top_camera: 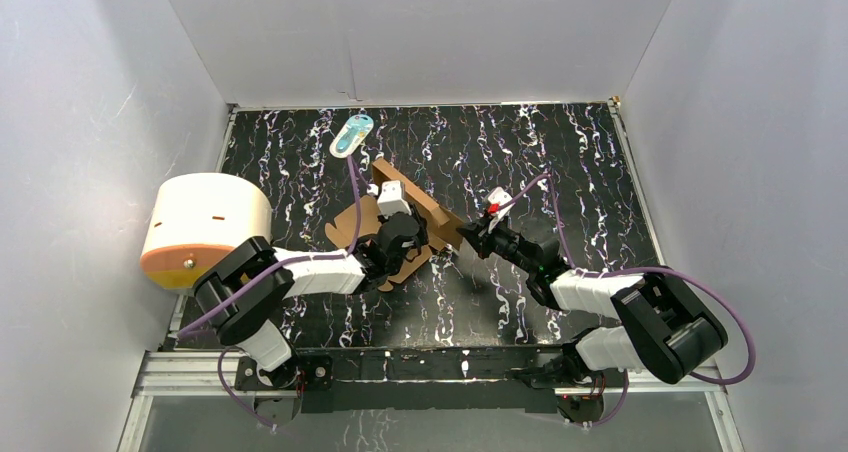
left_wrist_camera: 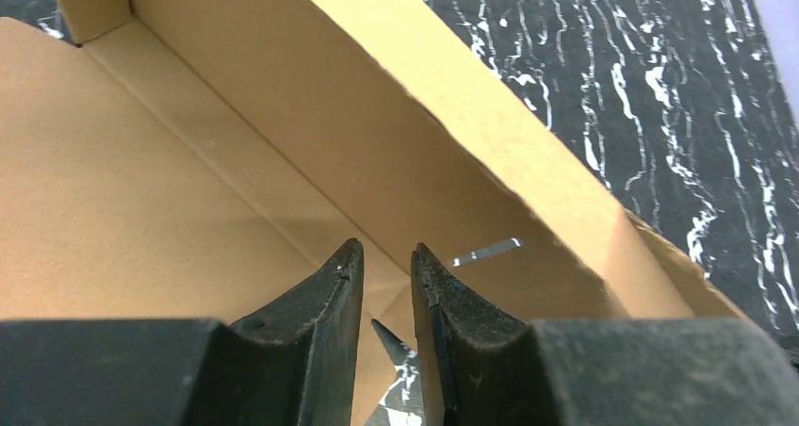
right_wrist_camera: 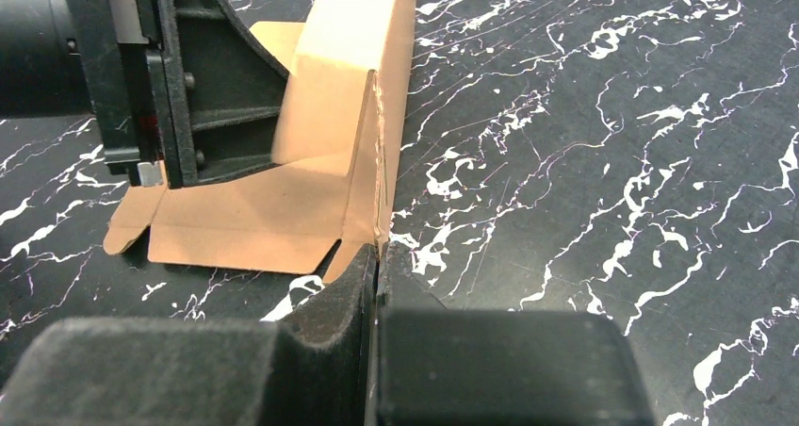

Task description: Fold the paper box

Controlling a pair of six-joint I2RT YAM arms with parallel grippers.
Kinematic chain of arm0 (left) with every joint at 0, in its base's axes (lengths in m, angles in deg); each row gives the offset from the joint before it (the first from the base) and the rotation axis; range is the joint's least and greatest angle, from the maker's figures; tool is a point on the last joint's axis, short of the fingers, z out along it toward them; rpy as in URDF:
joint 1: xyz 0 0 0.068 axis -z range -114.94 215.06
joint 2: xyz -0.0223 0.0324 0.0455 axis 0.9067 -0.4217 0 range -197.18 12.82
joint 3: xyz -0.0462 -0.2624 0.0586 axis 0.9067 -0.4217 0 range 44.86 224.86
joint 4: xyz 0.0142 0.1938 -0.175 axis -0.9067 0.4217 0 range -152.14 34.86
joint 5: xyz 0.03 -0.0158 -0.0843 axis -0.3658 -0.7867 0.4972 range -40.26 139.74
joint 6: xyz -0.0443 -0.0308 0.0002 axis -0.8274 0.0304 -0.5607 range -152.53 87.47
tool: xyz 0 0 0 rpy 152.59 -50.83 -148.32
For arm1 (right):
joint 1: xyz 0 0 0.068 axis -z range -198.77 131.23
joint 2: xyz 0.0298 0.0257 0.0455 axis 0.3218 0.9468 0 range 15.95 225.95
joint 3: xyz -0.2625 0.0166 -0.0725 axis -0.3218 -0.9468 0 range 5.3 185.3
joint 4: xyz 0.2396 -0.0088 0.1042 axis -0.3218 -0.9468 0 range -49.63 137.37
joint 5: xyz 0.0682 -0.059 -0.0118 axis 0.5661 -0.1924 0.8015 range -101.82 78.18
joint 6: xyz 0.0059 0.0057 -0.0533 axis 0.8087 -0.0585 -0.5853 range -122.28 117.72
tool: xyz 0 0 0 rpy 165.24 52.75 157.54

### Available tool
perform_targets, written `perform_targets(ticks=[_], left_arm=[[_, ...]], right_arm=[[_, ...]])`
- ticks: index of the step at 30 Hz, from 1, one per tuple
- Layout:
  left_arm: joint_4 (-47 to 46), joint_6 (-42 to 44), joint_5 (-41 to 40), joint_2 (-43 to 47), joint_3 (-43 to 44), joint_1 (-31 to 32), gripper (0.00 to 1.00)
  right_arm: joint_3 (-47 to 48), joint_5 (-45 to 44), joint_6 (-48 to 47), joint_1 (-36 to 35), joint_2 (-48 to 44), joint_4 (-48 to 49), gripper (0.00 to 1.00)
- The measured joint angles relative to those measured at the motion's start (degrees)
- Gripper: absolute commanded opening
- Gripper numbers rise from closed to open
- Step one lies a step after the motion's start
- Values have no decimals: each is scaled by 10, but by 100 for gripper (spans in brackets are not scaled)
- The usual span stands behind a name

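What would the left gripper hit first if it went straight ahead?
Most likely the raised wall of the box. The left gripper points at the fold where the floor meets that wall, close ahead of its tips. The exact depth is unclear.

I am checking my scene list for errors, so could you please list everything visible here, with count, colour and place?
paper box: one, brown, middle of the table, one wall raised
cylinder: one, white with orange face, table's left edge
packet: one, teal and white, table's far side
table: one, black with white veins
walls: three, white, around the table
left gripper: one, black, slightly open, inside the box
right gripper: one, black, shut on a box corner
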Motion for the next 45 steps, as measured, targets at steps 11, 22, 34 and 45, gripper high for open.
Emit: perform_targets(ticks=[11,22,34,45], left_arm=[[-23,55,47,31,-78,-1,58],[-81,168,146,71,-148,9,88],[-127,269,176,-30,-103,19,90],[-158,321,138,-84,-76,27,88]], right_arm=[[0,6,-15,0,-1,-2,3],[0,7,-15,0,0,-3,3],[0,16,-14,0,6,0,3],[3,26,-14,0,14,1,3]])
